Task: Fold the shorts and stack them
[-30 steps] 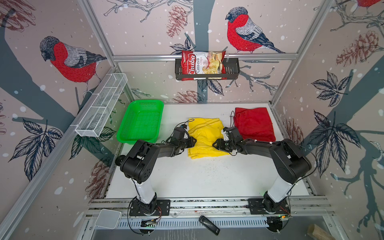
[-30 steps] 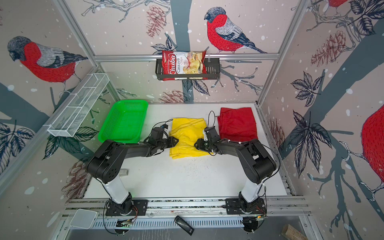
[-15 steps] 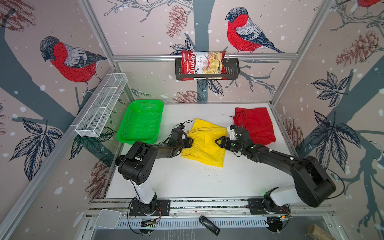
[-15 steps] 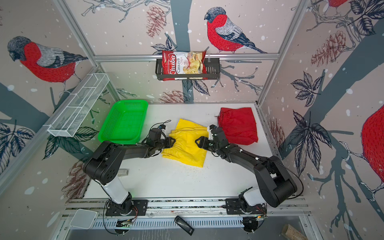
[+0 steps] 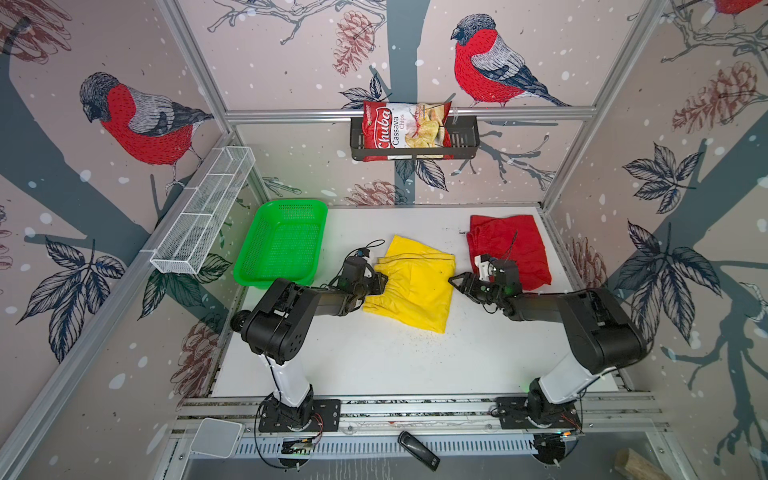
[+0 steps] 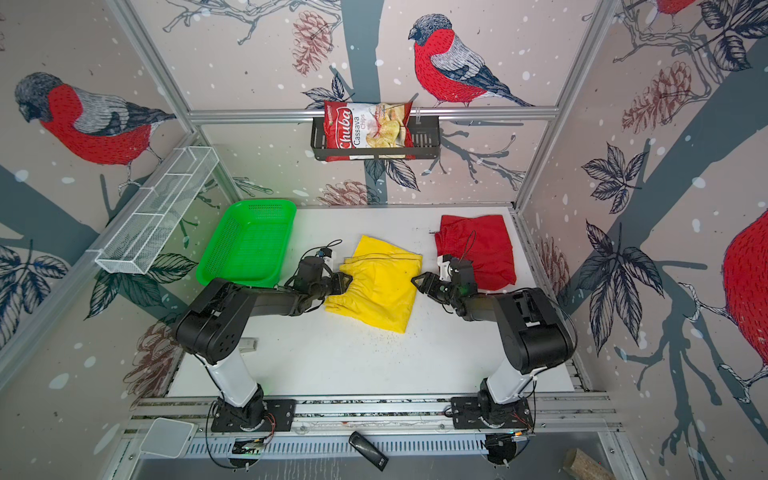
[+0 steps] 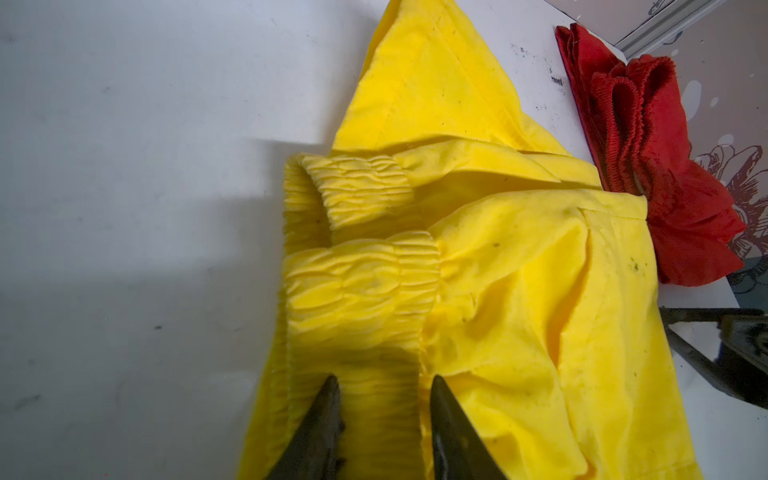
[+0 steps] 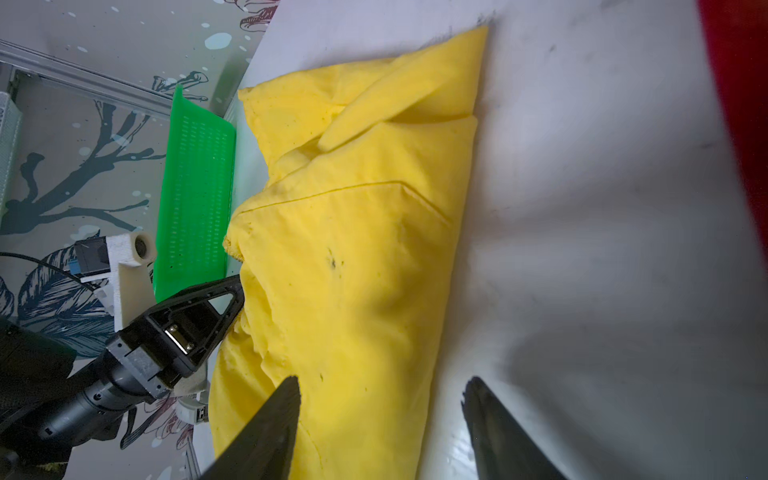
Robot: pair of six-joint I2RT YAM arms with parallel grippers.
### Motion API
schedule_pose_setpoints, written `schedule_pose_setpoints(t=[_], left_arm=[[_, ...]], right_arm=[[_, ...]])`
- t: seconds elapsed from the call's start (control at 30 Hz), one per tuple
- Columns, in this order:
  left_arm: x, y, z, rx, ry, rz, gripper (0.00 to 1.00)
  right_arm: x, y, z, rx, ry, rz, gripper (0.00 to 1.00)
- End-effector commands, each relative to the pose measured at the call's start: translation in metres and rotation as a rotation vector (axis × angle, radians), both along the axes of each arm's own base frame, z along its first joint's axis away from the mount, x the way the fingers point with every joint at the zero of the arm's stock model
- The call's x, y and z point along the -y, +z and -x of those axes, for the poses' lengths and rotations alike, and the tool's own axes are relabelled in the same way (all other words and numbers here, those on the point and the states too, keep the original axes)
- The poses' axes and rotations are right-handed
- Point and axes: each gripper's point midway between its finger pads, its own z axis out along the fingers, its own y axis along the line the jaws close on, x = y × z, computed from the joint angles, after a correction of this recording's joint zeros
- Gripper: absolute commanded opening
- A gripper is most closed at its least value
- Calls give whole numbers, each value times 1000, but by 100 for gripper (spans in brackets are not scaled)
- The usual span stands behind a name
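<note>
The yellow shorts (image 5: 415, 291) (image 6: 378, 291) lie folded mid-table, with the elastic waistband (image 7: 365, 286) towards my left arm. My left gripper (image 5: 384, 282) (image 7: 384, 378) is shut on that waistband at the cloth's left edge. At the right edge, my right gripper (image 5: 453, 282) (image 8: 384, 380) stands open: one finger hangs over the yellow cloth, the other over bare table, and nothing is held. The red shorts (image 5: 511, 245) (image 6: 478, 245) lie folded at the back right, behind the right wrist.
An empty green basket (image 5: 282, 245) sits at the back left, close to the left arm. A white wire shelf (image 5: 203, 216) hangs on the left wall. On the back wall a black rack holds a chips bag (image 5: 405, 131). Crumbs dot the table in front of the yellow shorts.
The yellow shorts went from a compact square to a longer shape reaching towards the front. The right gripper let go and drew back to the right edge. The left gripper kept its hold.
</note>
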Motion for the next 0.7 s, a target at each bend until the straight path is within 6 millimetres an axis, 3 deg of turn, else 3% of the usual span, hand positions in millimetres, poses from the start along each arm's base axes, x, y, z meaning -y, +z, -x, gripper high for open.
schedule_pose_setpoints(t=[0.0, 0.47, 0.67], left_arm=[[-15, -41, 30, -185, 13, -82, 38], [-8, -41, 28, -185, -5, -47, 38], [-4, -38, 28, -179, -17, -19, 37]], right_arm=[[-12, 12, -5, 59, 40, -94, 64], [-28, -6, 32, -20, 77, -253, 64], [-44, -4, 37, -28, 87, -332, 64]])
